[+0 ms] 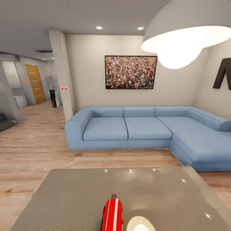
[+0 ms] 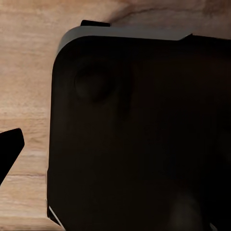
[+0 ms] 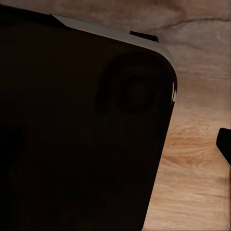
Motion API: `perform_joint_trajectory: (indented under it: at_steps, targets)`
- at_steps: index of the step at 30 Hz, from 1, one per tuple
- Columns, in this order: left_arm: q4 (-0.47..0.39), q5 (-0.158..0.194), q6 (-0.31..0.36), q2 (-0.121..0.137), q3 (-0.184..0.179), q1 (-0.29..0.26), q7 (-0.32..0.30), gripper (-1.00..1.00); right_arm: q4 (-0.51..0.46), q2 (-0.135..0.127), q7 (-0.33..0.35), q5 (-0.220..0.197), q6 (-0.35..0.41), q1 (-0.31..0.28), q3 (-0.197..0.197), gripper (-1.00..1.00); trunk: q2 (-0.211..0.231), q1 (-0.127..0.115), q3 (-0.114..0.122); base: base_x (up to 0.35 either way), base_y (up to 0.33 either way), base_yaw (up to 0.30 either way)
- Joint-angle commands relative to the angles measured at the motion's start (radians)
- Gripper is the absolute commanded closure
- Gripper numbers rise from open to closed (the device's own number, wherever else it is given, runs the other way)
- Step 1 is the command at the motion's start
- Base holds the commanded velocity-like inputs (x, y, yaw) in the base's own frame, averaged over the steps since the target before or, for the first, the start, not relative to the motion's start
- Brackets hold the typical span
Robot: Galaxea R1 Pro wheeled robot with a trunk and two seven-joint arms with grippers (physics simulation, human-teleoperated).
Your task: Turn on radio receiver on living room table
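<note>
Spreading across the head view, the living room (image 1: 38, 141) has beige walls and a light wood floor (image 1: 35, 150), with a blue L-shaped sofa (image 1: 141, 131) along the far wall and down the right side. Above the sofa hangs a framed crowd picture (image 1: 131, 72), and a big white pendant lamp (image 1: 183, 35) fills the upper right. Nearer the camera lies the table (image 1: 70, 199), its glossy grey-beige top catching small ceiling-light reflections. On it, at the near edge and about at the centre, stands the radio receiver (image 1: 113, 215), seen edge-on: red with white stripes, a thin dark handle tip at its top, its lower part cut off by the frame. Just right of it the lamp's bright reflection (image 1: 140, 224) shows on the tabletop. Far left, a hallway leads to an orange-brown door (image 1: 35, 83). In each wrist view a large dark rounded body (image 2: 139, 134) of the robot hangs over wood floor, and whether the left and right grippers are open or closed cannot be told.
</note>
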Motion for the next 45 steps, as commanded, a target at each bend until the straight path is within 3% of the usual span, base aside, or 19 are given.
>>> perform_joint_trajectory:
  at_steps: [1, 12, 31, 45]
  targets:
    - [0.000, 0.000, 0.000, 0.000, 0.000, 0.000, 0.000, -1.00, 0.000, 0.000, 0.000, 0.000, 0.000, 0.000, 0.000, -1.00, 0.000, 0.000, -0.001, 0.000, 0.000, 0.300]
    - [0.000, 0.000, 0.000, 0.000, 0.000, 0.000, 0.000, -1.00, 0.000, -0.001, 0.000, 0.001, -0.001, -0.001, 0.000, -1.00, 0.000, 0.000, -0.005, 0.000, 0.000, 0.255]
    - [0.000, 0.001, 0.000, -0.001, 0.000, 0.000, 0.007, -1.00, 0.000, -0.007, 0.000, -0.007, -0.003, -0.001, 0.000, -1.00, 0.000, 0.000, -0.006, 0.000, 0.000, 0.010]
    - [0.001, 0.001, 0.000, 0.000, 0.000, 0.000, 0.009, -1.00, 0.000, -0.009, 0.001, -0.009, 0.002, -0.001, 0.000, -1.00, 0.098, -0.054, 0.038, 0.000, 0.000, 0.000]
